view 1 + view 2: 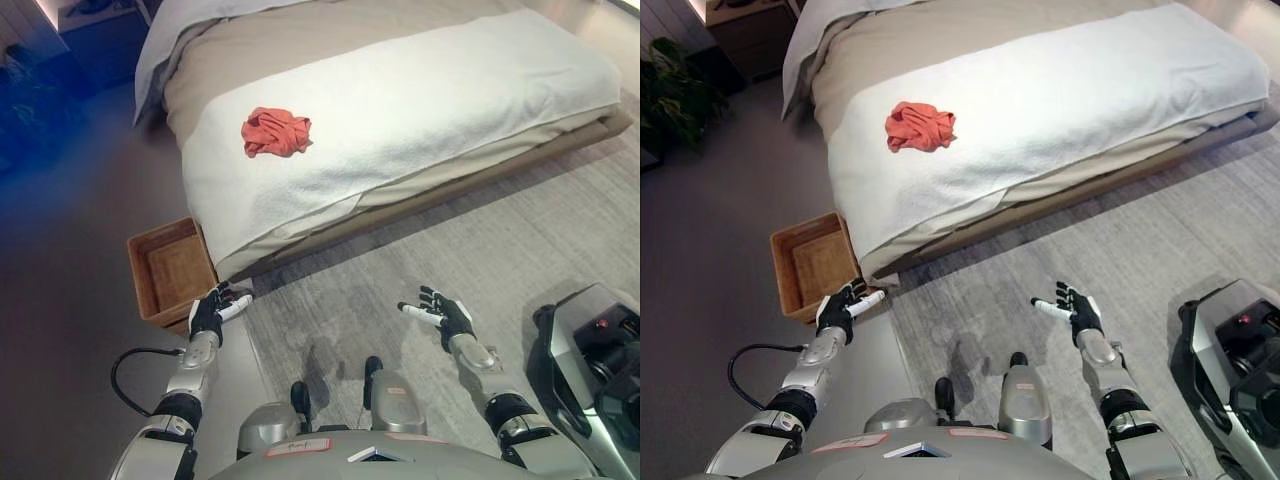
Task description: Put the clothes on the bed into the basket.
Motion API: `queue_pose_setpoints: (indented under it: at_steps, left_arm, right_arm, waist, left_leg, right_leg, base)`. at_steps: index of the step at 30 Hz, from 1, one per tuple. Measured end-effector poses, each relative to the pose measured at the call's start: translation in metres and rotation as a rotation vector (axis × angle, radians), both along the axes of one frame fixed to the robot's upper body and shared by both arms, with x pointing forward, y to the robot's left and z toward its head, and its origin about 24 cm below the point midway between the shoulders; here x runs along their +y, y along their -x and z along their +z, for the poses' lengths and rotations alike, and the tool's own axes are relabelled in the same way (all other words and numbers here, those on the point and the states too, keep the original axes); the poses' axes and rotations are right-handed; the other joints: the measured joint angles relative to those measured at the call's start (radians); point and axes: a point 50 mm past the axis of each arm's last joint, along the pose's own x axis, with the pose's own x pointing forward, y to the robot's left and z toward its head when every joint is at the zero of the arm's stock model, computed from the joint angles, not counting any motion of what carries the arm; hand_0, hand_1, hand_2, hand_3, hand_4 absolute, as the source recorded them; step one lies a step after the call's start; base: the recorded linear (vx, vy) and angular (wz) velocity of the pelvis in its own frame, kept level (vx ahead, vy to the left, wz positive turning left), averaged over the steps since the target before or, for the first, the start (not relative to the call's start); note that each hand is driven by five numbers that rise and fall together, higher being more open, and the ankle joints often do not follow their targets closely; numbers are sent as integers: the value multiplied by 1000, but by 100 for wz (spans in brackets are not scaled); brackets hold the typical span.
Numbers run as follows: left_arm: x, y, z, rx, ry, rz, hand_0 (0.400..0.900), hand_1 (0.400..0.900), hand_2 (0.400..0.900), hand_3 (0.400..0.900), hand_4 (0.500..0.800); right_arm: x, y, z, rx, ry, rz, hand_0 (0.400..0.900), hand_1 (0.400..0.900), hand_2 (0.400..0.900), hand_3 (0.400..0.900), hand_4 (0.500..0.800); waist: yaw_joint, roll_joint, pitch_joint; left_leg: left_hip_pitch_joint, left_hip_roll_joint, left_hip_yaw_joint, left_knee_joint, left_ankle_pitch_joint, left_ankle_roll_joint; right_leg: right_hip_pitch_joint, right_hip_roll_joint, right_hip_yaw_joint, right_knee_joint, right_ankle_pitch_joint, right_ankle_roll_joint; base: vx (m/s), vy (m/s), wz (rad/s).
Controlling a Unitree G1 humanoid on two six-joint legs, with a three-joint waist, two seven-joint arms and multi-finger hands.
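Note:
A crumpled orange-red cloth lies on the white cover of the bed, near its left side. A brown wicker basket stands empty on the floor by the bed's near left corner. My left hand hovers just beside the basket's near right corner, fingers relaxed and empty. My right hand is held over the grey rug, fingers spread open and empty. Both hands are far below the cloth.
A grey rug lies in front of the bed. A dark grey machine stands at the lower right. A dark nightstand and a plant stand at the upper left, beyond the bed.

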Motion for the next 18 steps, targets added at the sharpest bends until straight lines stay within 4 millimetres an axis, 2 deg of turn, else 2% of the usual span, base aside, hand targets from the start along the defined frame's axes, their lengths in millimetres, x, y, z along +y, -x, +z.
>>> queue_pose_setpoints:
  at_steps: [3,4,8,10,11,13,14,15,16,17,18]
  left_arm:
    - [1,3,-3,19,-2,8,900,900,900,900,800]
    - [0,6,-6,34,3,13,900,900,900,900,800]
    - [-1,8,-8,40,6,15,900,900,900,900,800]
    - [-3,5,-8,46,9,18,900,900,900,900,800]
    - [-3,4,-8,46,5,24,900,900,900,900,800]
    - [-1,-2,-6,39,10,52,900,900,900,900,800]
    - [-1,-4,-6,38,9,59,900,900,900,900,800]
    - [0,-6,-5,39,7,71,900,900,900,900,800]
    - [0,-8,-3,31,4,72,900,900,900,900,800]
    - [-2,-10,-3,26,9,72,900,900,900,900,800]
    - [-9,-10,-5,25,31,74,900,900,900,900,800]
  right_arm:
    - [-1,4,-3,21,0,-7,900,900,900,900,800]
    - [-4,5,-3,23,10,-9,900,900,900,900,800]
    - [-7,3,-1,15,22,-13,900,900,900,900,800]
    - [-9,1,1,8,31,-13,900,900,900,900,800]
    - [-9,-1,2,2,33,-12,900,900,900,900,800]
    - [-8,-6,5,-15,42,-4,900,900,900,900,800]
    - [-7,-8,6,-20,44,-1,900,900,900,900,800]
    - [-5,-12,9,-33,46,8,900,900,900,900,800]
    - [-4,-12,9,-36,45,13,900,900,900,900,800]
    - [-5,-9,8,-27,48,13,900,900,900,900,800]
    - [-11,-9,9,-27,64,9,900,900,900,900,800]
  waist:
    - [-14,-3,3]
    - [-24,4,3]
    - [-60,5,3]
    - [-62,24,14]
    - [-62,33,20]
    - [-74,46,28]
    - [-80,47,30]
    - [-88,48,31]
    - [-91,41,31]
    - [-92,33,32]
    - [-91,69,24]
  left_leg:
    - [-9,-2,10,29,3,-1]
    - [-23,8,9,54,5,3]
    - [-8,10,-8,5,8,7]
    - [-16,26,-30,11,17,22]
    - [-18,34,-39,11,18,23]
    - [-23,55,-52,11,12,20]
    - [-25,57,-60,11,8,15]
    - [-26,65,-74,11,2,6]
    - [-17,69,-86,4,-7,-12]
    - [2,80,-102,-1,-21,-45]
    - [4,131,-112,-1,-35,-66]
  right_leg:
    - [40,-11,-36,-83,27,44]
    - [59,-11,-49,-88,37,60]
    - [40,-5,-48,-97,43,68]
    - [42,18,-41,-147,59,83]
    - [40,25,-40,-163,72,83]
    - [45,32,-35,-316,143,86]
    - [38,26,-32,-330,150,89]
    - [19,19,-29,-343,162,73]
    - [22,9,-26,-343,164,72]
    - [42,4,-37,-328,182,62]
    - [41,42,-67,-300,186,43]
  base:
    - [243,-35,24]
    - [197,-22,24]
    - [207,-54,21]
    - [221,-85,20]
    - [285,-114,20]
    - [353,-129,24]
    - [314,-139,27]
    - [273,-171,38]
    - [269,-209,55]
    - [181,-148,47]
    - [298,-195,81]
